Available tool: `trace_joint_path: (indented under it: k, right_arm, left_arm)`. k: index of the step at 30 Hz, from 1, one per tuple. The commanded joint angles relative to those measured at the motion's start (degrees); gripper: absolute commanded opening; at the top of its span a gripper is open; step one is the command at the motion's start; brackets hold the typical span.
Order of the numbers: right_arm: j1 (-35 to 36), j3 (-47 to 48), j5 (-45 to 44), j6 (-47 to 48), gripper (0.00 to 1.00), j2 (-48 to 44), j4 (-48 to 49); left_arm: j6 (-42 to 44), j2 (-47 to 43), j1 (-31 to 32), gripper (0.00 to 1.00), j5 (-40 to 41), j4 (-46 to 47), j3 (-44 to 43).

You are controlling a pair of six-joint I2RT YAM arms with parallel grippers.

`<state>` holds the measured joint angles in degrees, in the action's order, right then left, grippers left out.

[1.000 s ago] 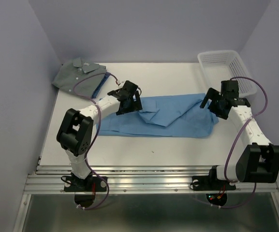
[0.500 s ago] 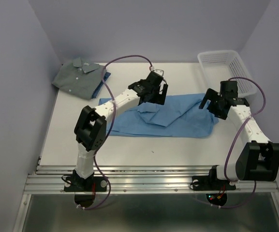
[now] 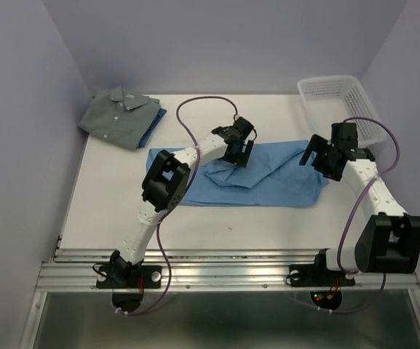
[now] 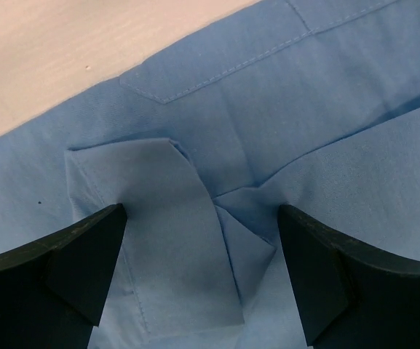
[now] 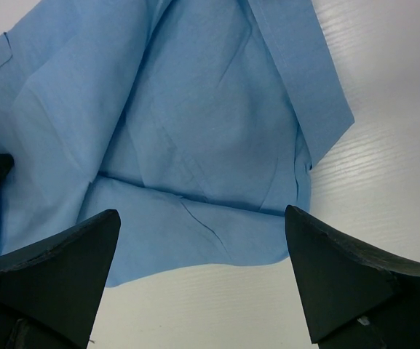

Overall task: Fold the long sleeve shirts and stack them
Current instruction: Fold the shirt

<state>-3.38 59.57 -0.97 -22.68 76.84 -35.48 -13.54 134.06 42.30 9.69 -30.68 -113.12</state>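
Shirt (image 4: 268, 94) — directly under left tool (image 4: 200, 212)

Light-blue shirt (image 3: 282, 178): I see matt, finely woven cloth. Tabletop (image 3: 122, 196): smooth white, faintly ribbed. Basket (image 3: 313, 109): white plastic mesh.

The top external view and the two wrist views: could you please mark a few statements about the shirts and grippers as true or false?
1. The light blue shirt lies spread on the table. True.
2. The left gripper and the right gripper are both open. True.
3. The grey-green shirt lies in the white basket. False: it lies folded at the table's far left corner, on top of a darker blue shirt.
4. The left gripper is clamped on the grey-green shirt. False: it is over the light blue shirt, jaws apart, gripping no cloth.
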Motion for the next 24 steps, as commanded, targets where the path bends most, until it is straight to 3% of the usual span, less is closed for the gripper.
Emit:
trace_joint_path:
  k: [1,8,11,12,14,15,17,20,24]
  right_arm:
    - [-0.4,-0.4,0.5,0.6,1.00,-2.0,2.0]
    - [-0.4,-0.6,0.5,0.7,1.00,-2.4,1.9]
    - [-0.4,-0.7,0.5,0.6,1.00,-2.5,1.9]
    - [-0.4,-0.8,0.5,0.7,1.00,-2.5,2.0]
    - [-0.4,-0.8,0.5,0.7,1.00,-2.5,2.0]
    - [-0.4,-0.8,0.5,0.7,1.00,-2.4,2.0]
    - [-0.4,-0.7,2.1,0.8,1.00,-2.2,2.2]
    - [-0.4,-0.8,2.5,0.8,1.00,-2.0,2.3]
    - [-0.4,-0.9,2.5,0.8,1.00,-1.9,2.3]
  left_arm:
    - [-1.7,-1.1,-0.2,0.95,4.0,-3.0,-2.7]
    - [-5.1,-4.5,-1.3,0.71,6.8,-2.0,1.3]
    - [-6.9,-7.6,-2.7,0.50,7.5,-0.8,4.6]
    - [-7.9,-8.9,-3.6,0.31,7.7,-0.6,5.4]
    - [-9.0,-10.3,-4.4,0.21,7.5,-0.7,7.3]
    - [-9.0,-11.2,-4.7,0.09,7.3,-0.3,8.1]
    - [-9.2,-13.8,-5.2,0.00,7.1,1.4,10.9]
    - [-10.1,-16.8,-5.8,0.00,6.9,2.2,13.4]
    - [-13.9,-20.0,-6.8,0.00,13.0,-0.2,16.1]
